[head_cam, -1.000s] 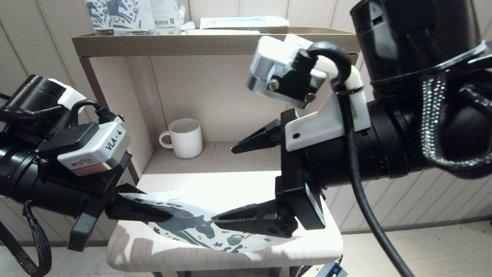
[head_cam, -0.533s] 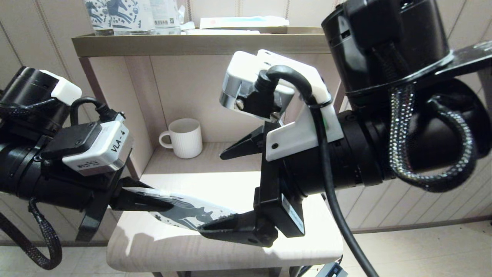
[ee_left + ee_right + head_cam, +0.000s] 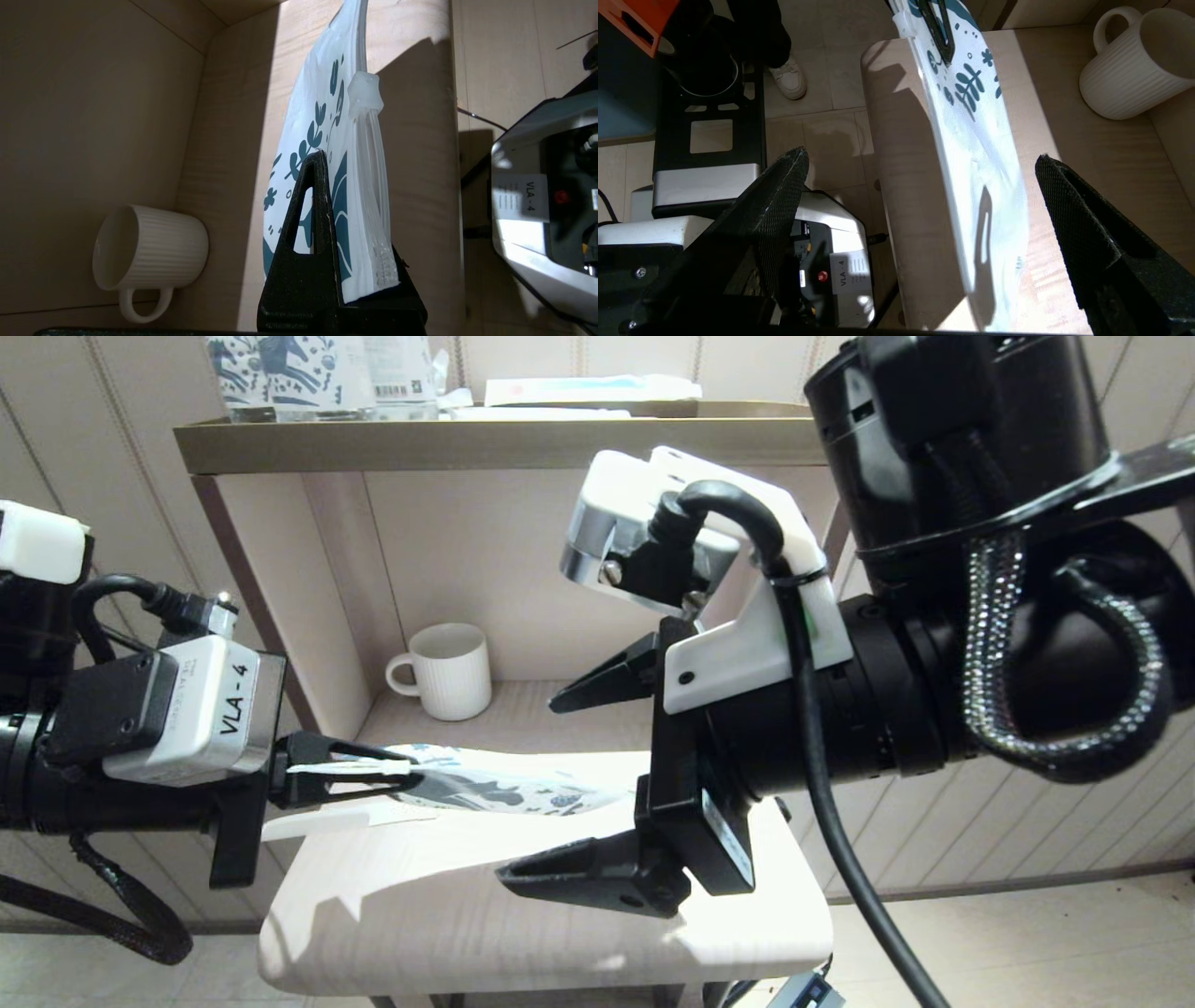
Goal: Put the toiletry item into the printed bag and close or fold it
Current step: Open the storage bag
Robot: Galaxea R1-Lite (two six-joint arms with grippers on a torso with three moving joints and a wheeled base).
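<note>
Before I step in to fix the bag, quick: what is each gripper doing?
Left gripper: closed on the edge of the printed bag, holding it.
Right gripper: wide open, holding nothing, beside the bag.

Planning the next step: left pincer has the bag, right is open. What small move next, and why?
Probably ease the right pincer in to catch the bag's free end. The left pincer clamps one end, holding the bag on edge above the shelf; the right's jaws stand wide, the free end between them, touching nothing.
</note>
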